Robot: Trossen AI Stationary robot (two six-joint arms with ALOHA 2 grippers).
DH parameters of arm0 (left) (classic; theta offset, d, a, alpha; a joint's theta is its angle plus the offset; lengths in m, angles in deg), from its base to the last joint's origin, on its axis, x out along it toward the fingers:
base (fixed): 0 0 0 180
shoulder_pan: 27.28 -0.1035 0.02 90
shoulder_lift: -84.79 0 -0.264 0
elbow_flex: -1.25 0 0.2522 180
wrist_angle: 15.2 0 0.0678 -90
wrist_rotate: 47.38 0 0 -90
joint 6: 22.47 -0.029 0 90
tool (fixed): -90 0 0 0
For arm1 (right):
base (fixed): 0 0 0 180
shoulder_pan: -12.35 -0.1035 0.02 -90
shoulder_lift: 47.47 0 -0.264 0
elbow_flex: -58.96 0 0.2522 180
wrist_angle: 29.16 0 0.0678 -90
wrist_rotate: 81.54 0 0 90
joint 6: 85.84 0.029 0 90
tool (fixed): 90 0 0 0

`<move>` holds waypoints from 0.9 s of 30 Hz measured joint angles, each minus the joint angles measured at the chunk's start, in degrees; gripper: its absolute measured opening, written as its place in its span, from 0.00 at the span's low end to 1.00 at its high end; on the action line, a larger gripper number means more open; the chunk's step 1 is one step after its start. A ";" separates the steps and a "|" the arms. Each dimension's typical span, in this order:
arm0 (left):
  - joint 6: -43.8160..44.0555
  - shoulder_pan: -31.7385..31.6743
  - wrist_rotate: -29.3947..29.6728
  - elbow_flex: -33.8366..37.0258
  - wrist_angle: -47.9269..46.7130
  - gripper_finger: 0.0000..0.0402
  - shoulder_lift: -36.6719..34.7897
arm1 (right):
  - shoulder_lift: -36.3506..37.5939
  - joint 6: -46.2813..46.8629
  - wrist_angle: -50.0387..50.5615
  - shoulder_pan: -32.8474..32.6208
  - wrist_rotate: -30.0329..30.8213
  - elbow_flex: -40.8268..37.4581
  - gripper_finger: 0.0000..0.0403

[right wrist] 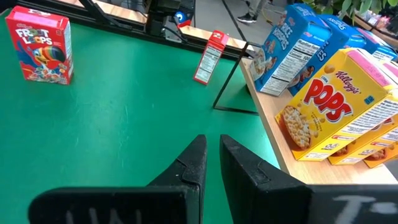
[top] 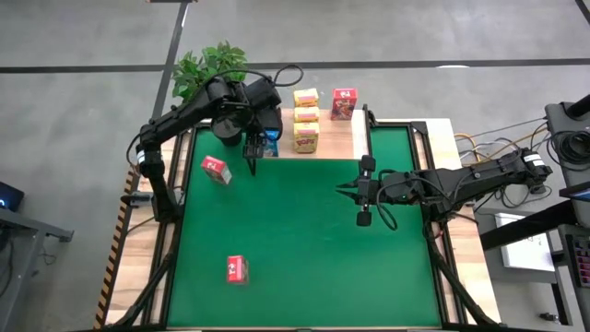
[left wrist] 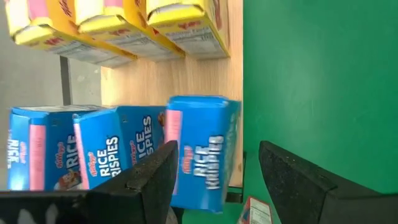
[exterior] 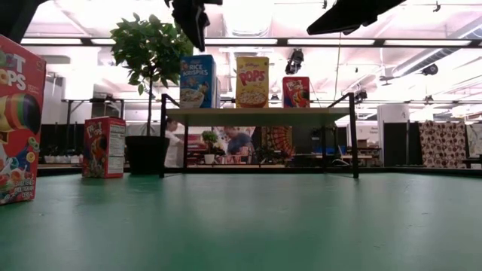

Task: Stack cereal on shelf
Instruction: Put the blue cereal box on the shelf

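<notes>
Green mat [top: 304, 240] covering the tabletop between light wooden table edges [top: 450, 138]. Potted plant [top: 207, 66] with broad green leaves standing at the table's far left corner, in a dark pot [exterior: 146, 154]. Background, low view: a seated person [exterior: 241, 141] among room furnishings; patterned curtain [exterior: 443, 143] at right.

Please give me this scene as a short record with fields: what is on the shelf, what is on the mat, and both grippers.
shelf: light wooden board on black legs
on shelf: three blue Rice Krispies boxes, three yellow Pops boxes, one red Froot Loops box
on green mat: two red cardboard boxes, and
left gripper: above the blue boxes, fingers open
right gripper: over the mat, holding nothing, fingers nearly together
</notes>
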 joint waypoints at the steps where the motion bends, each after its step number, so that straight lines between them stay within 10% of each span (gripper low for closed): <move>1: 0.28 0.23 -0.01 -0.65 -0.18 0.52 0.00 | 0.01 -0.09 0.00 0.00 0.01 0.00 0.08; 14: 6.91 2.96 -0.03 -5.07 5.75 0.50 -0.06 | 0.01 -0.36 -0.02 0.00 0.01 0.00 0.08; 27: 5.68 0.03 11.66 -3.60 10.93 0.23 -0.09 | 0.01 -0.56 -0.02 0.00 0.01 0.00 0.08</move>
